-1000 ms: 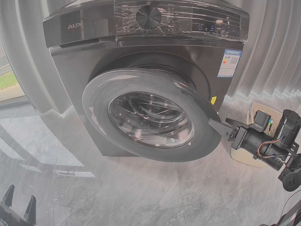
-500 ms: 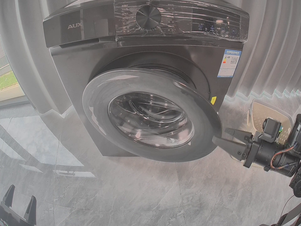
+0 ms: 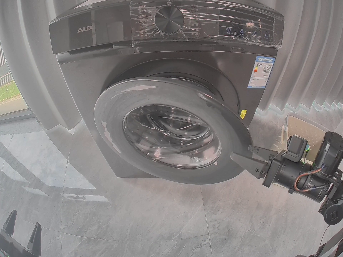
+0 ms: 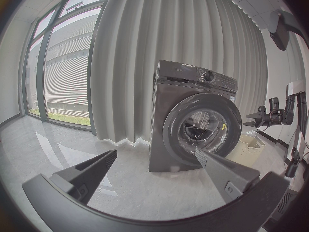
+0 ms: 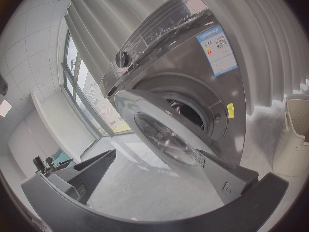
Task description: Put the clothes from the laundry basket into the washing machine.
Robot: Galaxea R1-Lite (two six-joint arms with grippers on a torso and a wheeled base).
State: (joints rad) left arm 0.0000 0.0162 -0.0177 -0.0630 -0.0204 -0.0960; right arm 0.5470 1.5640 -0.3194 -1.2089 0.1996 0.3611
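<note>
The dark grey washing machine [image 3: 168, 54] stands in front of me with its round glass door [image 3: 171, 132] swung partly open. My right gripper [image 3: 245, 153] is open at the door's lower right rim, and I cannot tell whether a fingertip touches it. In the right wrist view the door [image 5: 154, 126] sits between the open fingers of the right gripper [image 5: 154, 153], with the dark drum opening [image 5: 190, 111] behind it. The beige laundry basket [image 3: 303, 125] stands on the floor right of the machine, partly hidden by the right arm. My left gripper [image 3: 21, 229] is open and low at the near left.
Pale curtains [image 3: 314, 54] hang behind and beside the machine. A window [image 3: 9, 90] is at the far left. Grey tiled floor [image 3: 143, 215] lies open in front of the machine. From the left wrist, the machine [image 4: 193, 113] and basket [image 4: 249, 144] are seen at a distance.
My right gripper drew back a little, then moved left to the door's lower right rim. The door and the left gripper have not moved.
</note>
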